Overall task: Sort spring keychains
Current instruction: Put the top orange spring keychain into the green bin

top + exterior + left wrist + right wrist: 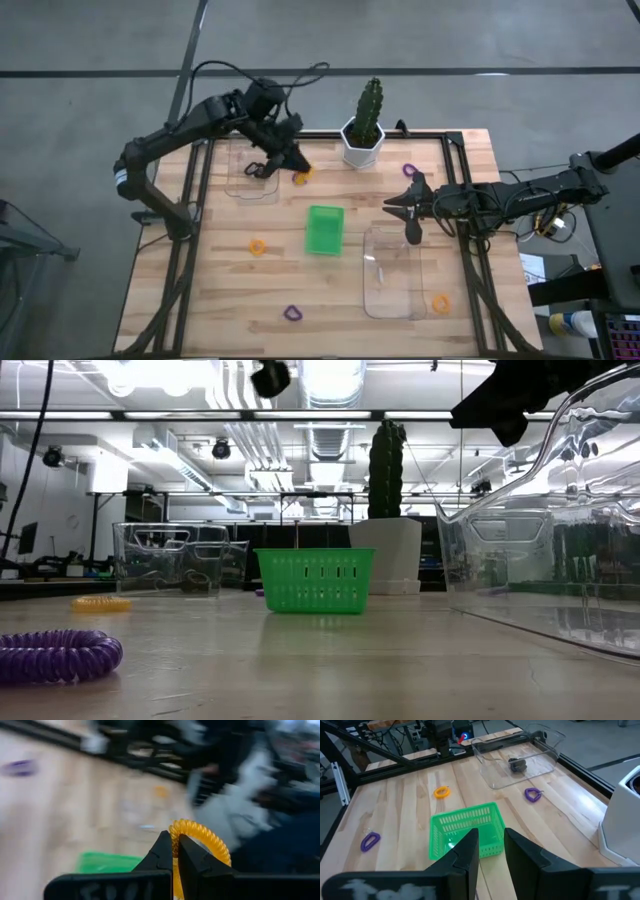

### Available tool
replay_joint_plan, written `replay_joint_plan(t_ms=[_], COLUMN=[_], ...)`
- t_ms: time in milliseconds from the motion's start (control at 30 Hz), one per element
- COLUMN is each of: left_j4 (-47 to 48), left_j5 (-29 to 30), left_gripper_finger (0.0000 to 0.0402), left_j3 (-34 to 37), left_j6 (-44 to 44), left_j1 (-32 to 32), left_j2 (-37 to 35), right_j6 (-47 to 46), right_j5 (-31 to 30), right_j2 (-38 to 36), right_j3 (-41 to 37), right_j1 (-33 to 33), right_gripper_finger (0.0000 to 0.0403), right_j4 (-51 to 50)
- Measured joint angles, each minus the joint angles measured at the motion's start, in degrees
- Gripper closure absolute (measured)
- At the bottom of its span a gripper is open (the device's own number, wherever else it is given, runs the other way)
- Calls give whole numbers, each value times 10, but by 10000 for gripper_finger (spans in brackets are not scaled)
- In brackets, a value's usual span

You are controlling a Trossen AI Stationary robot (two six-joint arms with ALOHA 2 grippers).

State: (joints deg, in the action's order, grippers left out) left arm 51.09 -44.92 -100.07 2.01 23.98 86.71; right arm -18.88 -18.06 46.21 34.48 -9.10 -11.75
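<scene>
My left gripper [298,168] is over the table's far part, between the far clear tray [255,170] and the cactus pot. It is shut on an orange spring keychain [200,837]. A black keychain [517,765] lies in that clear tray. Loose on the wood lie orange keychains [257,245] [441,301] and purple ones [292,313] [409,170] [532,795]. My right gripper [491,845] is open. It hovers right of the green tray [325,230], at the far end of the near clear tray [393,272]. My left gripper pinches the orange keychain's coil [174,840] between its two fingertips, on the side of the loop nearest the gripper. The rest of the loop [215,845] stands out past the fingertips, off the table.
A white pot with a cactus [362,130] stands at the far edge, close to my left gripper. The green tray [315,580] sits mid-table between the two clear trays [180,558] [560,560]. Bare wood lies toward the near left part of the table.
</scene>
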Motion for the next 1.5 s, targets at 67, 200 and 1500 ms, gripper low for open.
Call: replay_joint_plan(t_ms=[67,200,1500], left_j4=[-12,-39,-81], left_j5=[-40,-106,311], left_gripper_finger=[397,397,397], left_j3=[0,0,2], left_j6=[1,2,138], left_j1=[-23,-70,-220], left_j2=[1,2,180], right_j6=[0,0,24], right_j5=[0,0,0], right_j2=[0,0,-1], right_j3=[0,0,0], right_j1=[0,0,0], right_gripper_finger=[317,317,317], right_j4=[0,0,-30])
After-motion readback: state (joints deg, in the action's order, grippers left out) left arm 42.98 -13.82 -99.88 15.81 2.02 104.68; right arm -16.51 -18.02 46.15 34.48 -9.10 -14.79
